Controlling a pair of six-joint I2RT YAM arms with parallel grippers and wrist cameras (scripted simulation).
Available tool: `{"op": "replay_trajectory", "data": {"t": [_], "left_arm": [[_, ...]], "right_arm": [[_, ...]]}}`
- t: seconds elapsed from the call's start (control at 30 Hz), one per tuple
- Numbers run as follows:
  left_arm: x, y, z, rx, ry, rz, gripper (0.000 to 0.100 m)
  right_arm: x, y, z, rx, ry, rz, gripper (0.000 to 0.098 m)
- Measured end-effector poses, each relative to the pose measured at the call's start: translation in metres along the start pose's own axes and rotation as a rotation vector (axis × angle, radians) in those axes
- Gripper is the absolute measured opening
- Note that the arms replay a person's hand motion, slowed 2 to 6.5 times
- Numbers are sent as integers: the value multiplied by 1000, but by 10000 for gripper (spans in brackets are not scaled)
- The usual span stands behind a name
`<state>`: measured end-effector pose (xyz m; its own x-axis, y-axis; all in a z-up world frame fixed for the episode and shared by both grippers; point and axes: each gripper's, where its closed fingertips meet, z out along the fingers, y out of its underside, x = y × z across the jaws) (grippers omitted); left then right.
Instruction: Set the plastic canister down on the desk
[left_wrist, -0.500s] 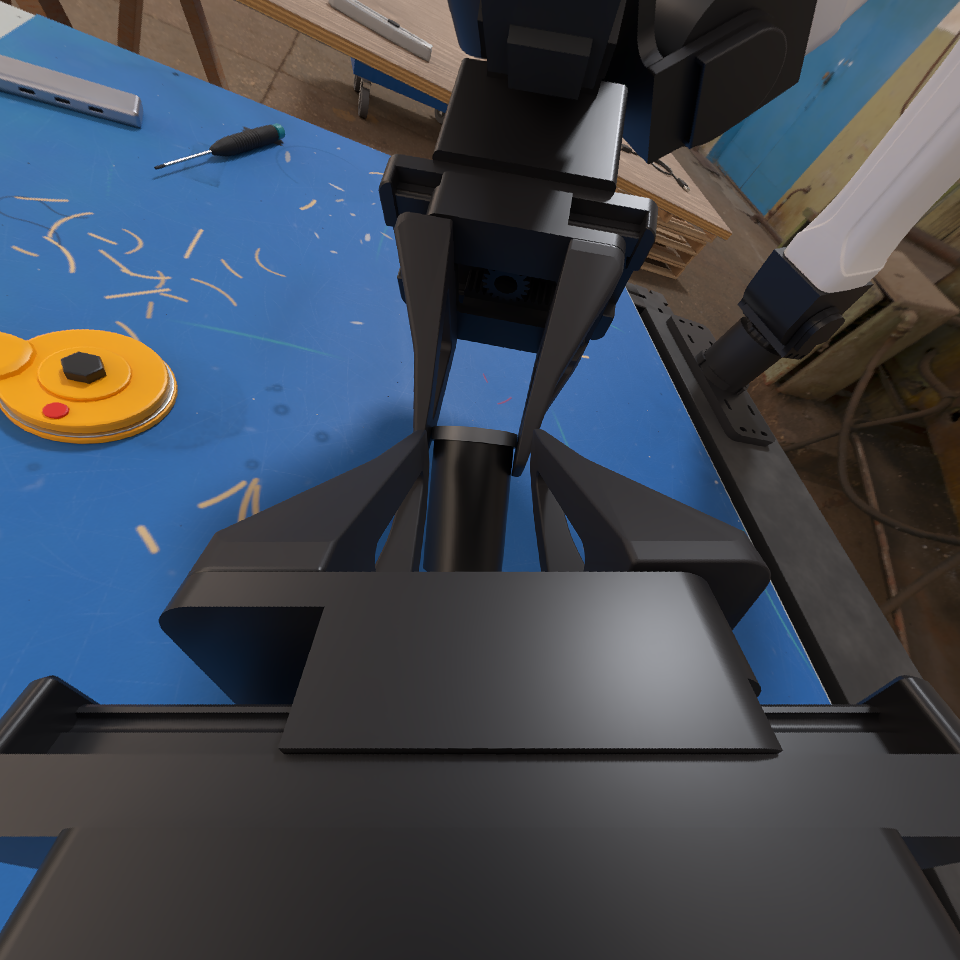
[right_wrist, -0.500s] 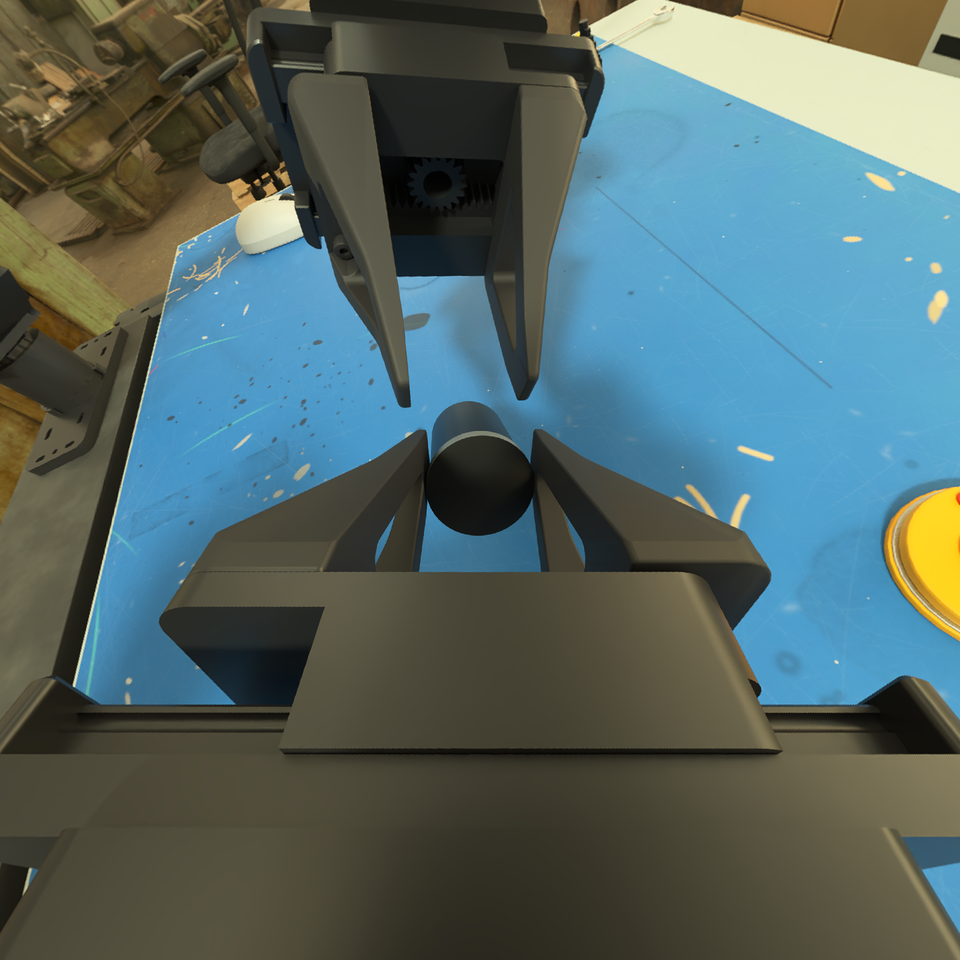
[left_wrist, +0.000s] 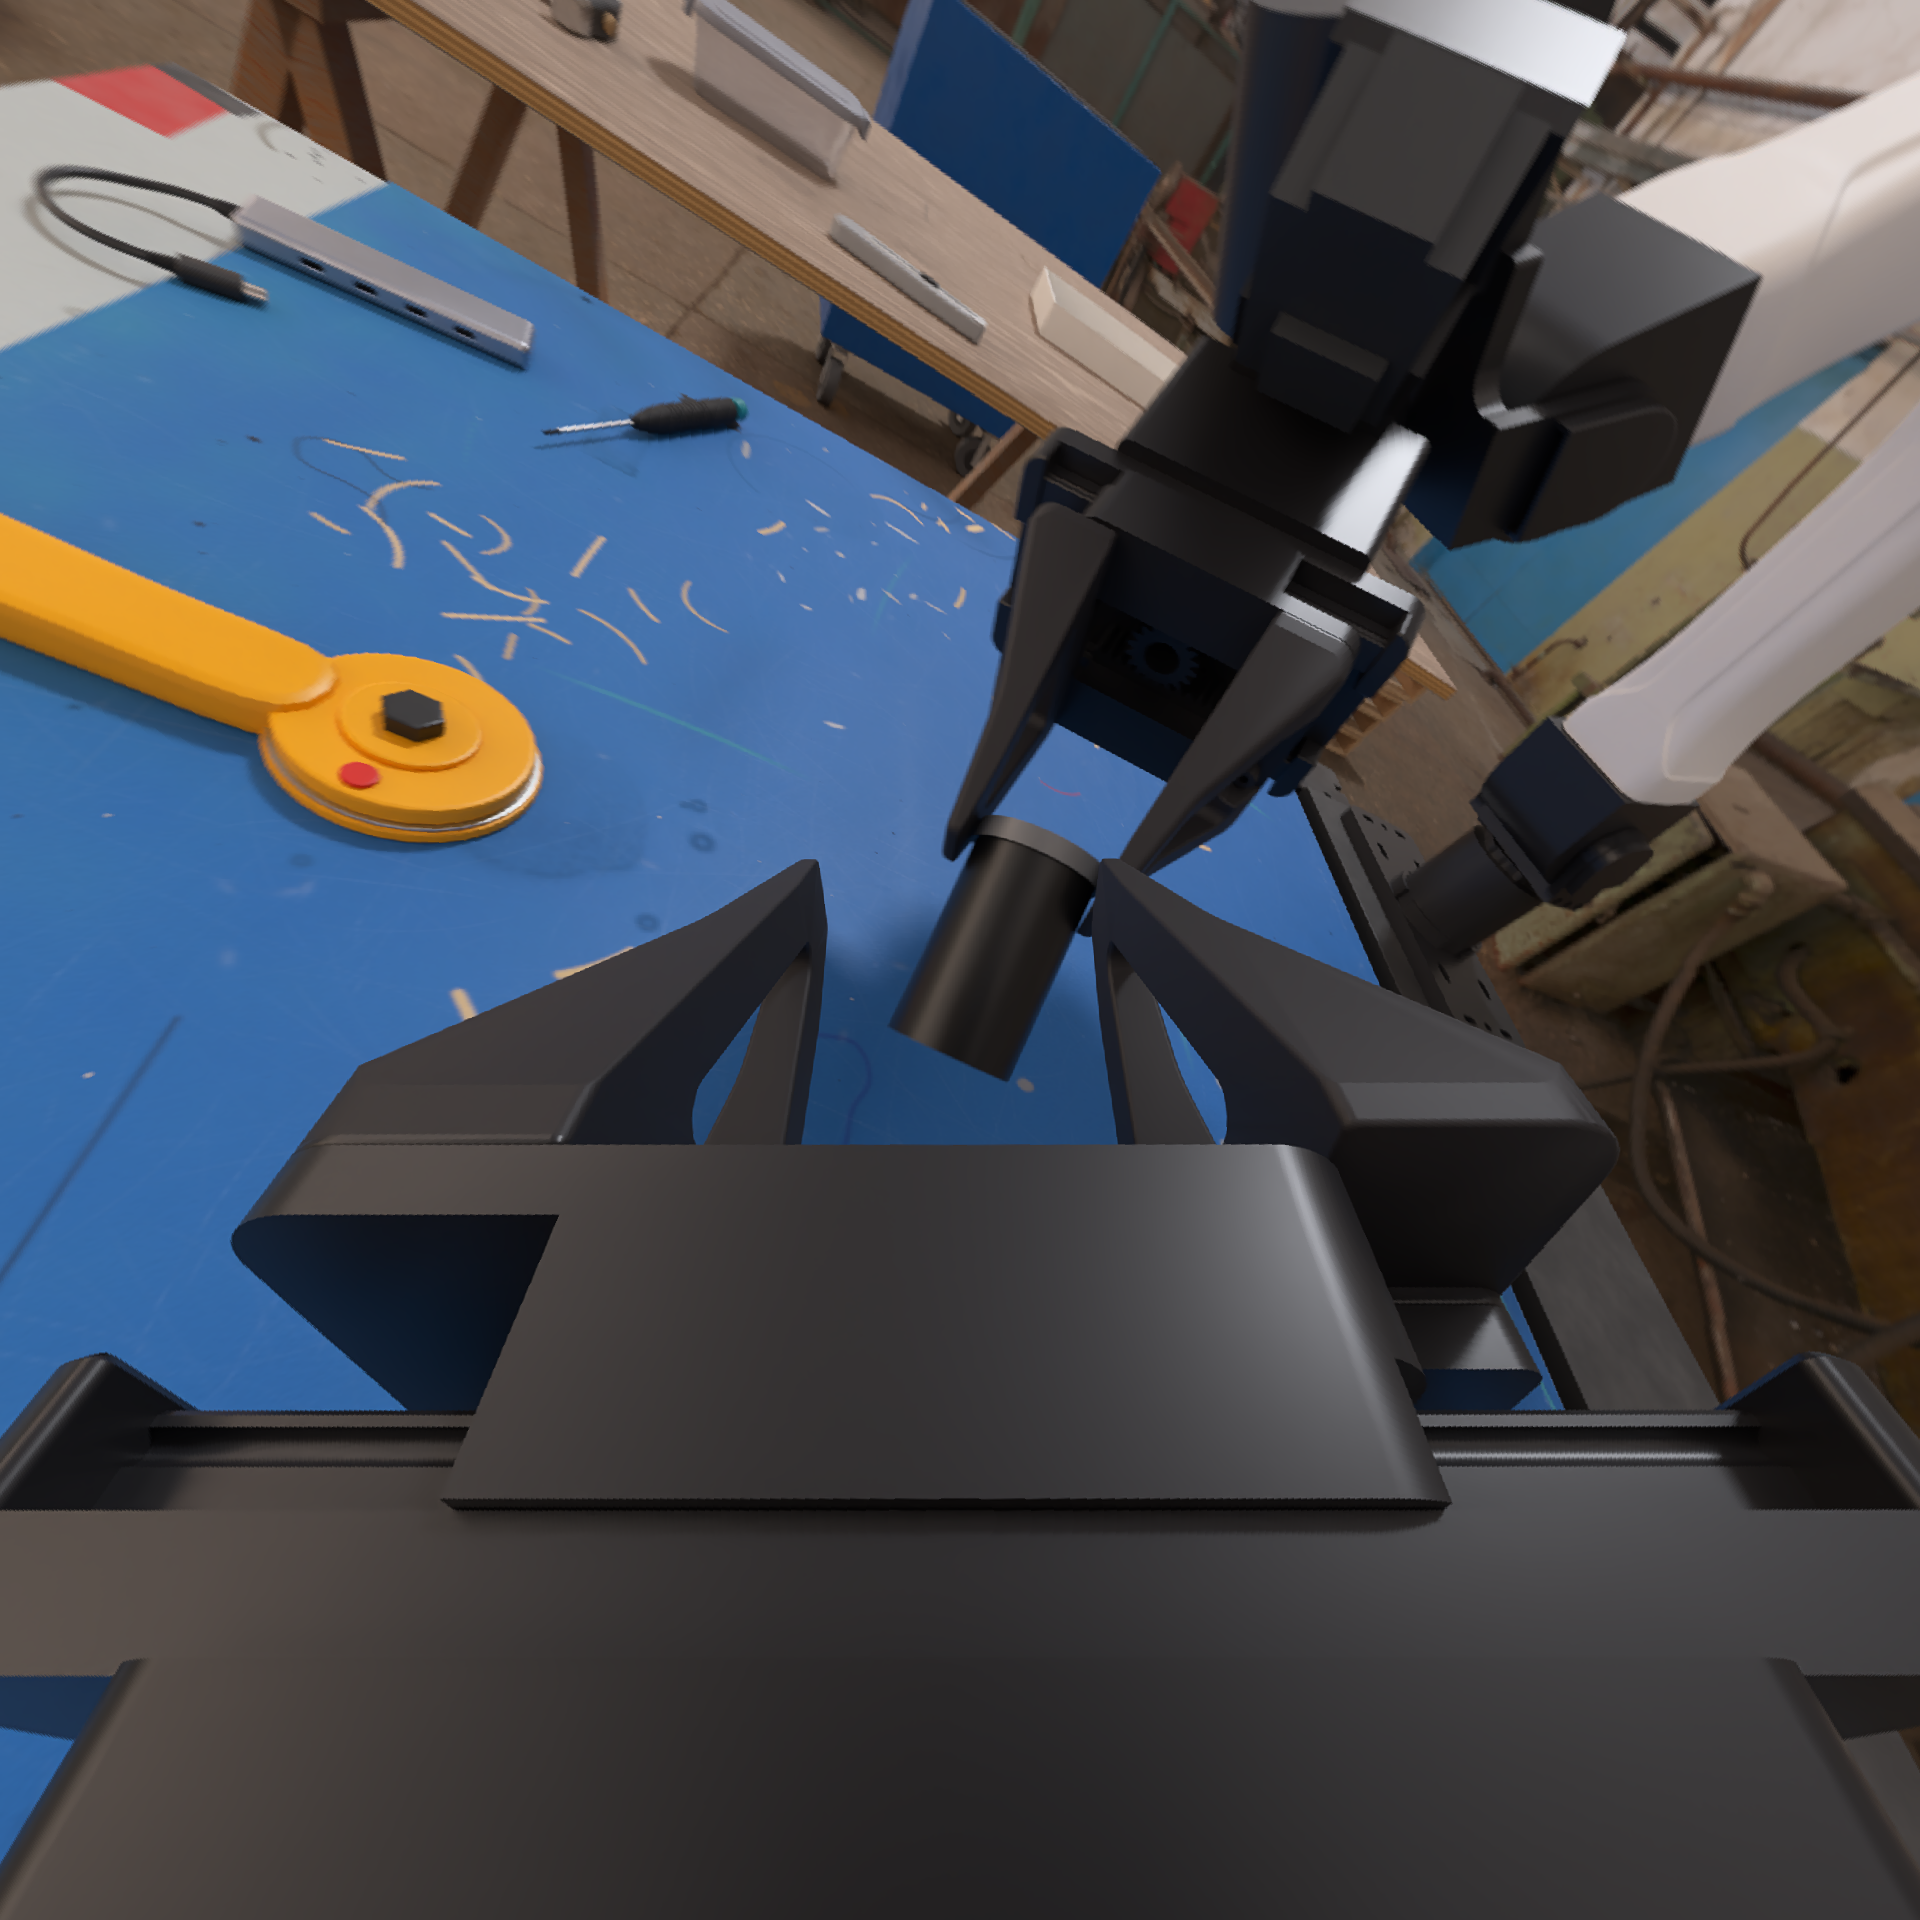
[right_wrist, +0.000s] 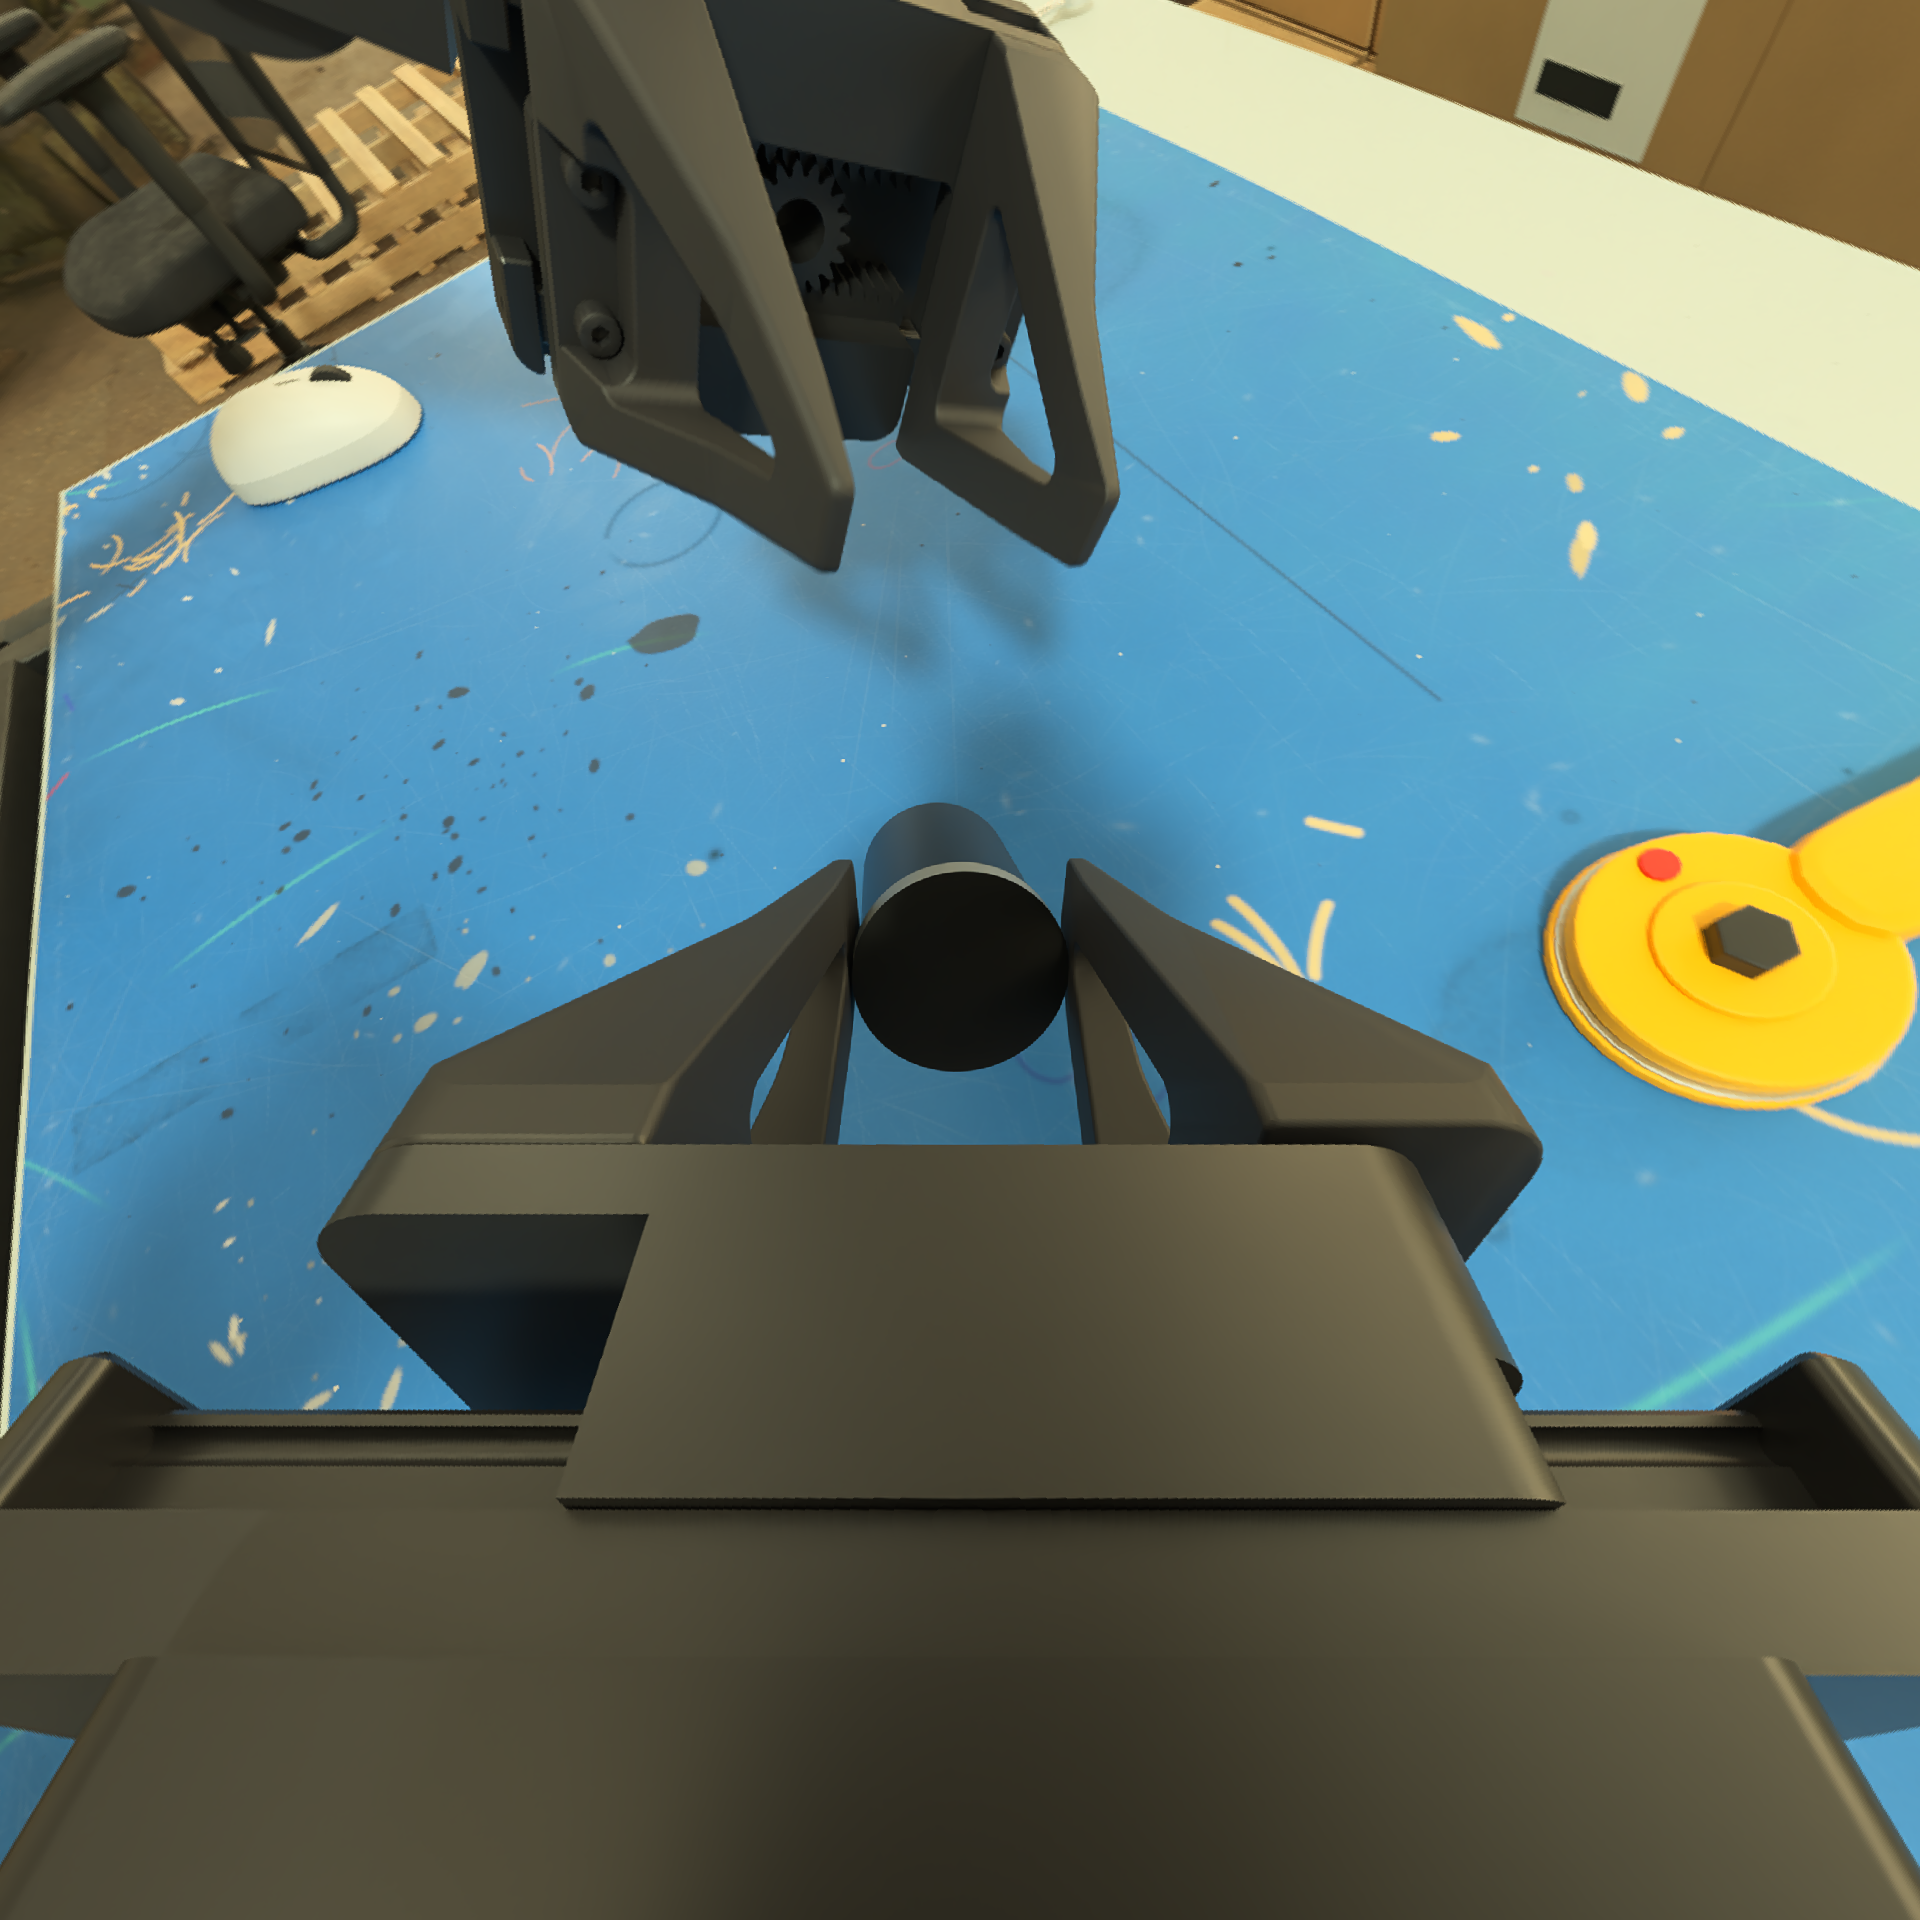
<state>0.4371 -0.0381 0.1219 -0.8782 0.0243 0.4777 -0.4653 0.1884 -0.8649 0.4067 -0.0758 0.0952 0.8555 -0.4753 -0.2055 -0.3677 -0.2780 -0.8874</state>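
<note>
The plastic canister (right_wrist: 956, 961) is a black cylinder with a lid. My right gripper (right_wrist: 961, 868) is shut on its lid end and holds it tilted a little above the blue desk mat (right_wrist: 1299, 769). In the left wrist view the canister (left_wrist: 987, 961) hangs from the right gripper (left_wrist: 1044, 847), lower end towards me. My left gripper (left_wrist: 961, 871) is open and empty, its fingers spread to either side in front of the canister. The right wrist view shows the left gripper (right_wrist: 956, 559) raised beyond the canister, clear of it.
A yellow rotary cutter (left_wrist: 400, 743) lies left of the canister on the mat (left_wrist: 727, 748); it also shows in the right wrist view (right_wrist: 1730, 961). A screwdriver (left_wrist: 665, 416), a silver bar (left_wrist: 384, 281) and a white mouse (right_wrist: 312, 431) lie farther off. The desk's black side rail (left_wrist: 1397, 894) is near.
My left gripper, which was open just above the canister, has opened wider and drawn back and up. The right gripper keeps the canister, now more tilted.
</note>
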Motion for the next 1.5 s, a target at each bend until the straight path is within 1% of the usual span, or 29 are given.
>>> {"op": "replay_trajectory", "data": {"t": [0.17,0.3,0.4,0.53,0.6,0.7,0.8,0.9,0.97,1.07,1.23,1.4,1.5], "left_arm": [[-12,-7,-8,45,-49,-18,437],[-19,-9,-13,57,-85,-32,440],[-25,-8,-14,56,-106,-46,444],[-28,-6,-14,56,-117,-62,444],[-29,-6,-14,58,-117,-65,444],[-29,-6,-14,59,-118,-65,443],[-30,-5,-14,55,-125,-64,442],[-30,-5,-15,51,-130,-60,442],[-29,-6,-15,51,-130,-57,442],[-28,-6,-14,48,-129,-53,440],[-27,-2,-11,32,-128,-55,439],[-27,0,-10,18,-134,-53,439],[-28,1,-9,12,-139,-50,439]], "right_arm": [[-1,-4,-14,14,35,35,333],[1,-12,-41,52,82,53,333],[2,-24,-70,87,131,47,333],[7,-38,-118,122,217,26,333],[9,-42,-142,128,263,18,333],[14,-40,-177,122,327,22,333],[22,-33,-209,104,392,35,333],[31,-22,-236,72,452,44,333],[36,-13,-251,44,485,46,333],[44,2,-268,2,515,52,333],[57,31,-280,-76,517,87,333],[71,61,-281,-174,528,103,333],[79,75,-281,-225,539,101,333]]}}
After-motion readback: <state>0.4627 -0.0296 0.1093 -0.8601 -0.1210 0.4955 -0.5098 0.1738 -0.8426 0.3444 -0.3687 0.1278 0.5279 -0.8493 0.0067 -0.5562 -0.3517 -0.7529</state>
